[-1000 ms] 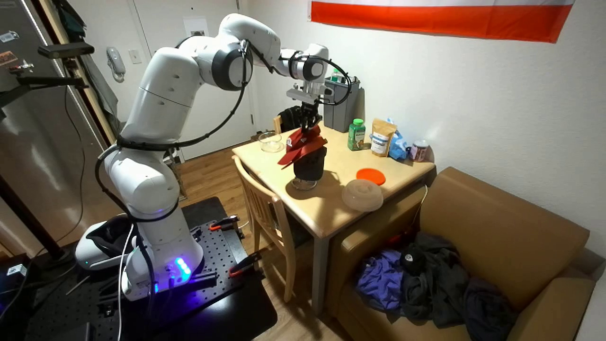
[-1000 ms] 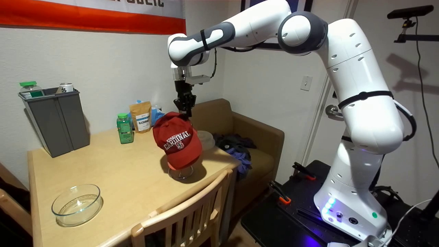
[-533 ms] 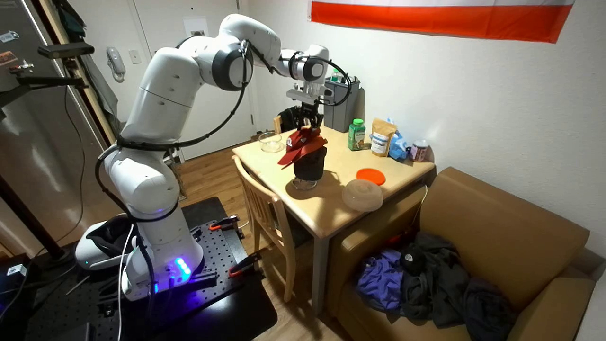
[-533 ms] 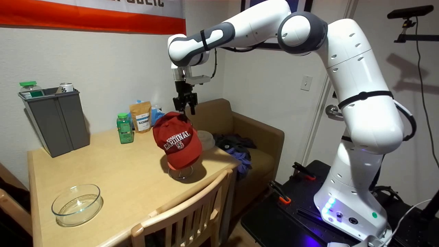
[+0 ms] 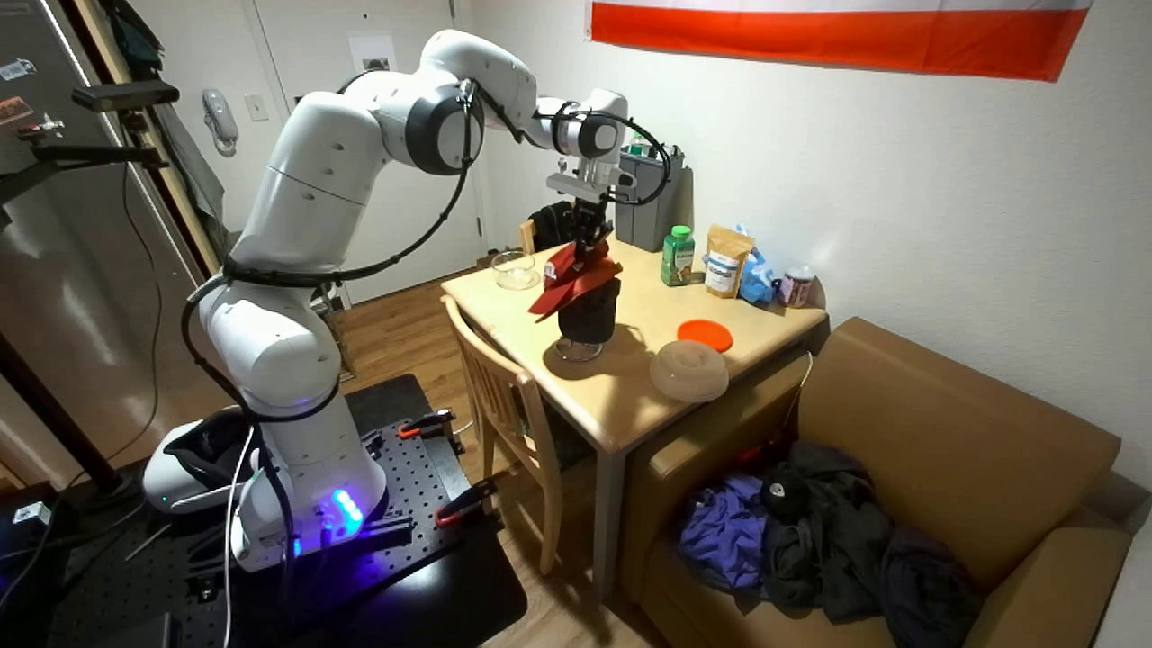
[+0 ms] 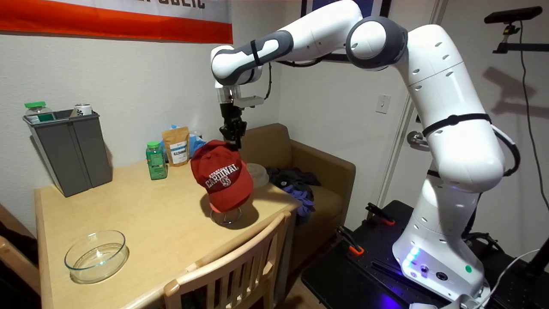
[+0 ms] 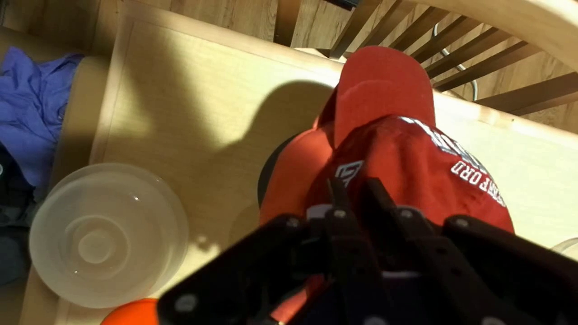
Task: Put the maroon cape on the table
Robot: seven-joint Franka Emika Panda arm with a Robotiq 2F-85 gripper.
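The maroon cape is a dark-red cap (image 6: 221, 171) with white lettering. It rests tilted over a blackish piece (image 5: 589, 317) on a wire stand (image 6: 226, 218). The stand is on the light-wood table (image 6: 141, 210), near the chair-side edge. In the wrist view the cap's crown (image 7: 415, 167) and brim show, with an orange-red part beside them. My gripper (image 7: 355, 183) points down at the crown's top; it shows in both exterior views (image 5: 589, 252) (image 6: 233, 143). Its fingers are close together with a narrow gap, dark red showing between. Whether fabric is pinched is hidden.
A frosted bowl (image 5: 689, 371) and an orange disc (image 5: 706, 336) lie toward the couch end. A glass bowl (image 6: 96, 257) stands at the far end. A green bottle (image 5: 678, 256), pouch (image 5: 724, 261) and grey bin (image 5: 646, 202) line the wall. A chair (image 5: 504, 378) stands at the edge.
The fingers spread apart half a second ago and are now close together again. The gripper has come down slightly onto the crown. The cap has barely shifted.
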